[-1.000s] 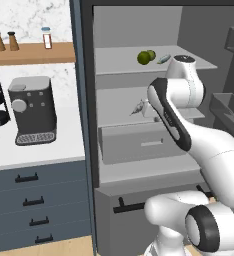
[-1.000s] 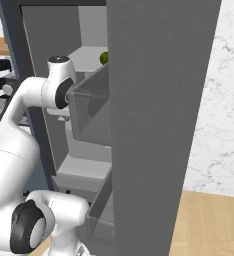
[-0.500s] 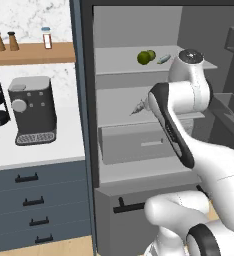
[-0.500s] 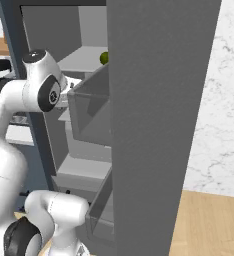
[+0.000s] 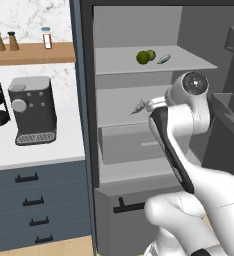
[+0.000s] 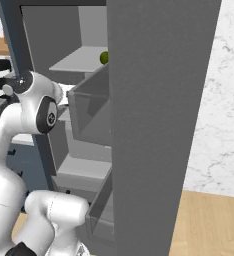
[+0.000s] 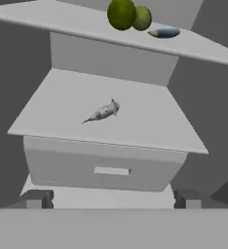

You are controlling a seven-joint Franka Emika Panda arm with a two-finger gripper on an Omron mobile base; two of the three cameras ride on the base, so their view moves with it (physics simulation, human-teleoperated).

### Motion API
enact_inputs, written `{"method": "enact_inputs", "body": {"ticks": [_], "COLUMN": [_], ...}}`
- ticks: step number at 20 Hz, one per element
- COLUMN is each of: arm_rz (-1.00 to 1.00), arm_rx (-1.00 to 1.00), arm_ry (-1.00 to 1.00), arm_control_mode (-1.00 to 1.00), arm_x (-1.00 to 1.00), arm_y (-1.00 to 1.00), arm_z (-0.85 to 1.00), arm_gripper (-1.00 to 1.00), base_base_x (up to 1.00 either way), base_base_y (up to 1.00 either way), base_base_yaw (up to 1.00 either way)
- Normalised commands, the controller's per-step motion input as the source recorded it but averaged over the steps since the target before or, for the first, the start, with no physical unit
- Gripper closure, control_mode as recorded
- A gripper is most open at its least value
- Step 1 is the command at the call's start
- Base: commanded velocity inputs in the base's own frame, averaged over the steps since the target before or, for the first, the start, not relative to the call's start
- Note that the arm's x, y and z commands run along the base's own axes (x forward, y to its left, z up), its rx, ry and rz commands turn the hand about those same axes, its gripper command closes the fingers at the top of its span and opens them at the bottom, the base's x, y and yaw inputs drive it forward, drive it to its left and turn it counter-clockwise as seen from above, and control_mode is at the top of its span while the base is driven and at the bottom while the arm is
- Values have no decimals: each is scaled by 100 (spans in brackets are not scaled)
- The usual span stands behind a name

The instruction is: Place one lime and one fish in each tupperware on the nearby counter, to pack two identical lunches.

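Two limes [image 7: 122, 13] touch at twelve o'clock on the upper shelf [image 7: 203, 48], one fish [image 7: 164, 32] beside them — another fish [image 7: 102, 112] lies centre, below. Gripper [image 7: 111, 198] spread, empty; nudged limes could roll off.

Limes and fish on the fridge shelves.
Two round yellow-green limes [image 7: 121, 13] [image 7: 142, 18] sit touching on the upper shelf, a slender bluish-grey fish [image 7: 164, 32] just to their right; a pale silvery fish [image 7: 102, 112] lies on the shelf below.
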Motion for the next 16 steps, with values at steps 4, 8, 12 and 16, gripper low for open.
{"method": "enact_inputs", "body": {"ticks": [4, 8, 12, 16], "arm_rz": [0, 0, 0, -1], "arm_rx": [22, 6, 0, 0], "arm_ry": [14, 22, 7, 0], "arm_control_mode": [-100, -100, -100, -100], "arm_x": [76, 82, 81, 64], "arm_y": [-21, -1, 0, 0], "arm_z": [-15, -40, -42, -54], "arm_gripper": [-100, -100, -100, -100], "base_base_x": [0, 0, 0, 0], "base_base_y": [0, 0, 0, 0], "base_base_yaw": [0, 0, 0, 0]}}
